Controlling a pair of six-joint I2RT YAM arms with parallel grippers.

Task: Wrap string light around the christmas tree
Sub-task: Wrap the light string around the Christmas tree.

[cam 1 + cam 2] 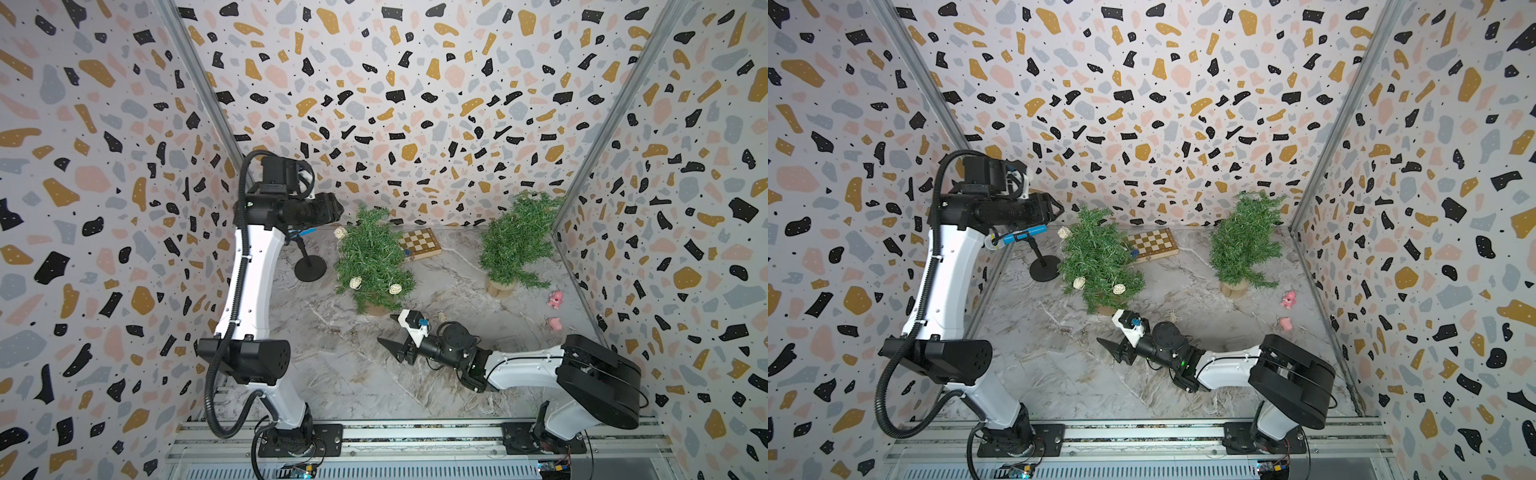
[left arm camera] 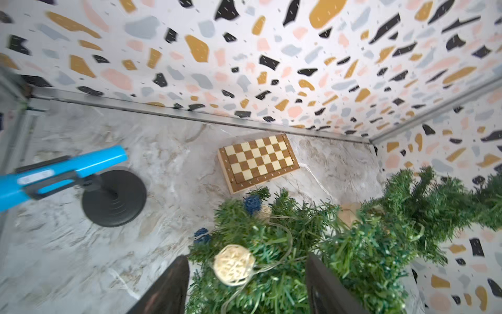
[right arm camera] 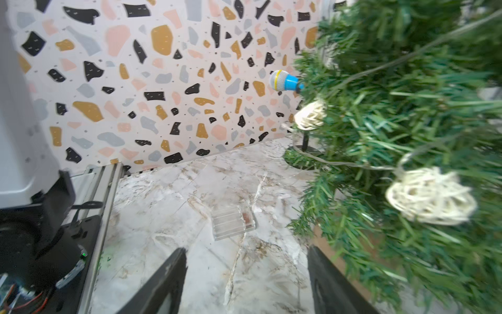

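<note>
We see left tool (image 2: 247,257) high over the left tree (image 1: 372,262), right tool (image 3: 246,249) low, both apart; only the top views show pink toys (image 1: 555,299).

– Where's the tree (image 1: 372,257) with the string light (image 1: 355,283) on it?
– Toward the back edge of the desk (image 1: 345,374), left of centre; microphone stand (image 1: 310,268) left of it, chessboard (image 1: 420,243) behind.
– The other tree (image 1: 517,241)?
– Back right corner.

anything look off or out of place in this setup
Nothing looks spilled or broken. A clear plastic box lies loose on the table, apart from the christmas tree that carries the string light. The chessboard, toy microphone and pink toys look like unrelated clutter.
</note>
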